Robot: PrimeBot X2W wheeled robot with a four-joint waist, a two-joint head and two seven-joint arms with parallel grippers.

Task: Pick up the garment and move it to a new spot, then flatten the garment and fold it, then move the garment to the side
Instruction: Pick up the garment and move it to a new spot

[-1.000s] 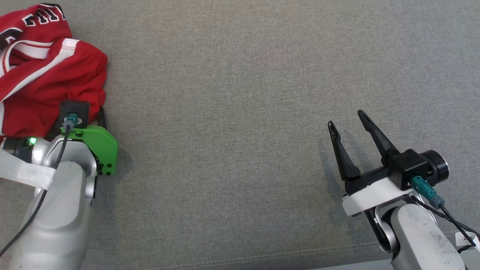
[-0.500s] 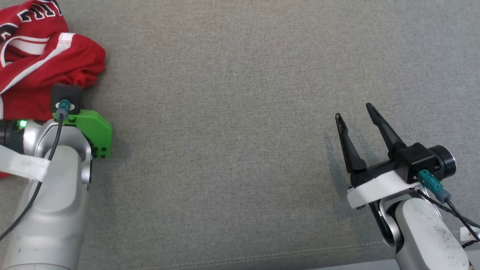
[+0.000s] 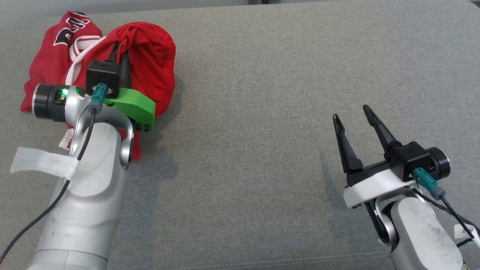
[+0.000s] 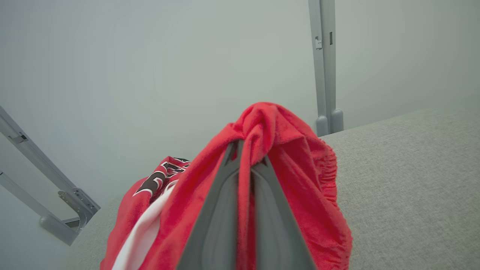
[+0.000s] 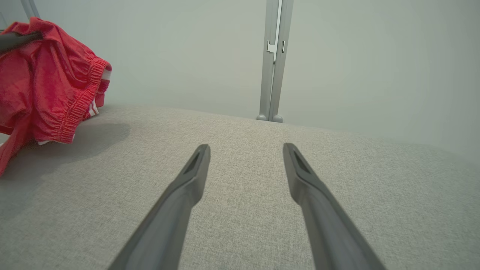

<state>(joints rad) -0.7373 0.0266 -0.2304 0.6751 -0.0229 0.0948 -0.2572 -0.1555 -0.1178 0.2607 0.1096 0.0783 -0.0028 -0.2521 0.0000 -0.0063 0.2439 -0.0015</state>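
Note:
The garment [image 3: 150, 56] is red with a white stripe, bunched with another red one that has dark lettering at the far left of the grey surface. My left gripper [image 3: 122, 48] is shut on a fold of it and holds that part lifted; cloth drapes over both fingers [image 4: 262, 195] in the left wrist view, where the garment [image 4: 300, 168] hangs down around them. From the right wrist view the garment [image 5: 48, 82] hangs at the upper left above its shadow. My right gripper [image 3: 352, 114] stands open over bare fabric at the lower right, its two fingers [image 5: 195, 168] well apart with nothing between them.
The grey upholstered surface [image 3: 255, 112] spreads wide between the two arms. Its far edge meets a pale wall with a grey metal post [image 5: 272, 60]. A seam [image 3: 262, 258] runs along the near edge.
The left gripper has shut on the garment and lifted it, and the bunch now sits further right. The head camera has shifted. The right gripper stays open, about where it was.

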